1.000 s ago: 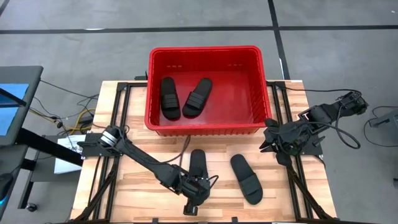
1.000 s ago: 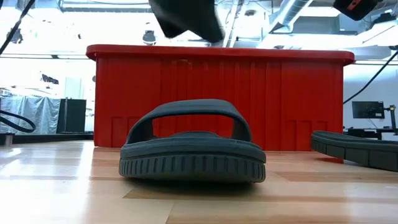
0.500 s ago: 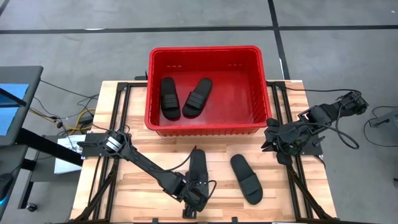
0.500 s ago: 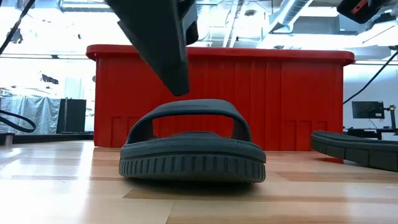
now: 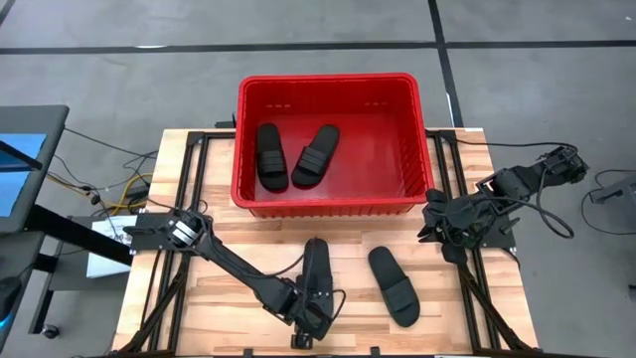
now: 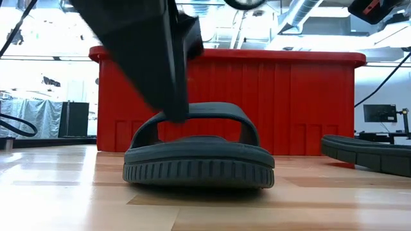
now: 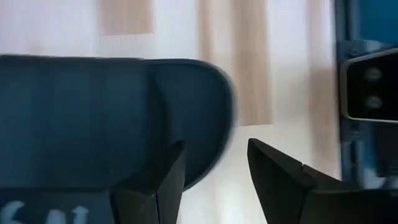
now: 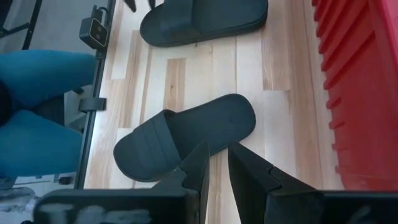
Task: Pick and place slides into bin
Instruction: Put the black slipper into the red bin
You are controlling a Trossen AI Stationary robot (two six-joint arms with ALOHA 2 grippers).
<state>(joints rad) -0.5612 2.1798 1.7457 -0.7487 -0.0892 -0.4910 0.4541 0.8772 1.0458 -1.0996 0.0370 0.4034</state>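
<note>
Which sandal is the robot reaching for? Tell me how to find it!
Find the big red bin on the wooden table. In front of it, outside, lie two black slides. It is the left slide, pointing straight at the bin with the left hand over its near end; the other slide lies slanted with nothing touching it.

The left arm stretches diagonally from its base at the left side of the counter toward the front centre, its wrist bent low. The left gripper (image 5: 316, 310) points down near the front edge, its jaws parted with a clear gap between the two dark fingers (image 7: 155, 186). The right arm sits folded at the right edge, elbow tucked back. The right gripper (image 5: 429, 221) hangs above the counter, its jaws nearly together with only a narrow slit between them.
</note>
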